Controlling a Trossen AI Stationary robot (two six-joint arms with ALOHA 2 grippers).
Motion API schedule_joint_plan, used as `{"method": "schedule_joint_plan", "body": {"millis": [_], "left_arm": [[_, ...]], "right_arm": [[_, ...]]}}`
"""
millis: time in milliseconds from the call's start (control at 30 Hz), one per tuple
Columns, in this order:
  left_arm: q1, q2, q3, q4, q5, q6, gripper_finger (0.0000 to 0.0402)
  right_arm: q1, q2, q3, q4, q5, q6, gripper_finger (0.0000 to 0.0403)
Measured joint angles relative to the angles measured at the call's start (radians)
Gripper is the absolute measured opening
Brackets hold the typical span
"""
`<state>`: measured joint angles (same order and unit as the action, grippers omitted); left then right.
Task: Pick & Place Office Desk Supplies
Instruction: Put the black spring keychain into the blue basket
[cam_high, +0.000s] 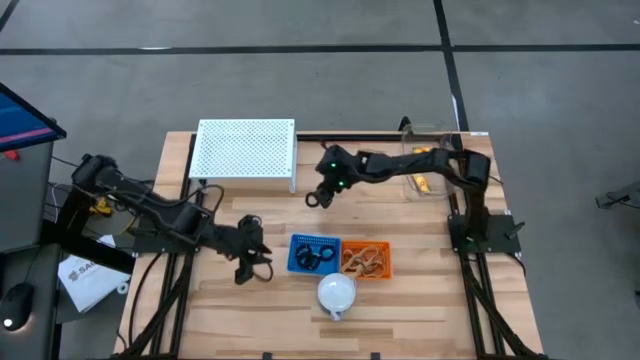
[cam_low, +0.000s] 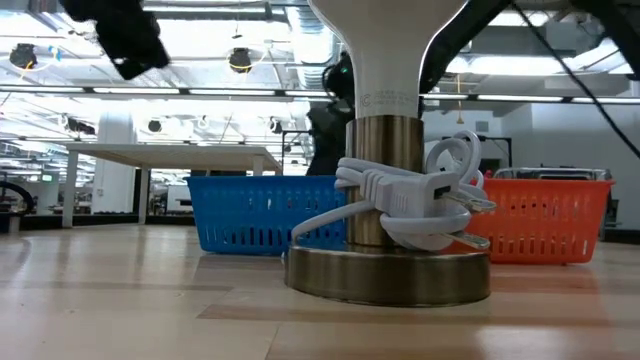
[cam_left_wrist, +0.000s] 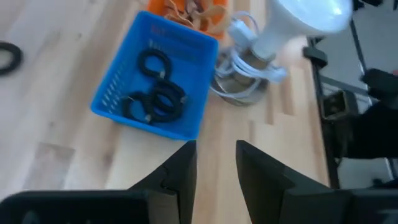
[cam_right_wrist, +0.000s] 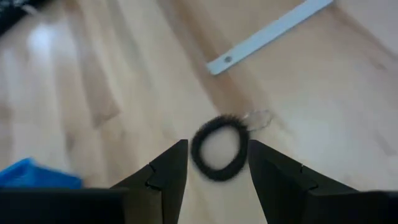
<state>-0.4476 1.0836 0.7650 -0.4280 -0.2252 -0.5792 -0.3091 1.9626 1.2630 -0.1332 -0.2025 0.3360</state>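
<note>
The right pincer (cam_right_wrist: 217, 163) moves with jaws apart above a black ring (cam_right_wrist: 216, 148) on the tabletop (cam_right_wrist: 93, 81), not yet astride it. The left pincer (cam_left_wrist: 215, 163), narrowly open and empty, waits near the blue basket (cam_left_wrist: 112, 93) holding more rings.

Low view: the lamp (cam_low: 388, 150) rises past the top edge, so its white shade is cut off; its base and stem hide the adjoining ends of the blue basket (cam_low: 262, 213) and orange basket (cam_low: 548, 216), whose contents cannot be seen through the slatted walls. Right wrist view: a black coiled ring (cam_right_wrist: 217, 148) is blurred, and a small clear loop (cam_right_wrist: 260, 118) beside it is too faint to identify. High view: yellow items in the clear container (cam_high: 430, 168) lie partly under the right arm.
</note>
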Motion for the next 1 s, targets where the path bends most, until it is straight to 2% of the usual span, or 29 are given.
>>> {"method": "schedule_joint_plan", "body": {"millis": [267, 433, 1000], "left_arm": [[-0.136, 0.0, 0.0, -0.002, -0.127, -0.197, 0.0104], [-0.165, 0.0, 0.0, -0.009, -0.146, -0.267, 0.0104], [-0.168, 0.0, 0.0, -0.022, -0.165, -0.266, 0.0104]], "right_arm": [[-0.017, 0.107, 0.11, 0.002, 0.044, -0.055, 0.0164], [0.003, 0.141, 0.16, -0.084, 0.146, -0.085, 0.0164], [0.01, 0.172, 0.165, -0.061, 0.254, -0.04, 0.0164]]}}
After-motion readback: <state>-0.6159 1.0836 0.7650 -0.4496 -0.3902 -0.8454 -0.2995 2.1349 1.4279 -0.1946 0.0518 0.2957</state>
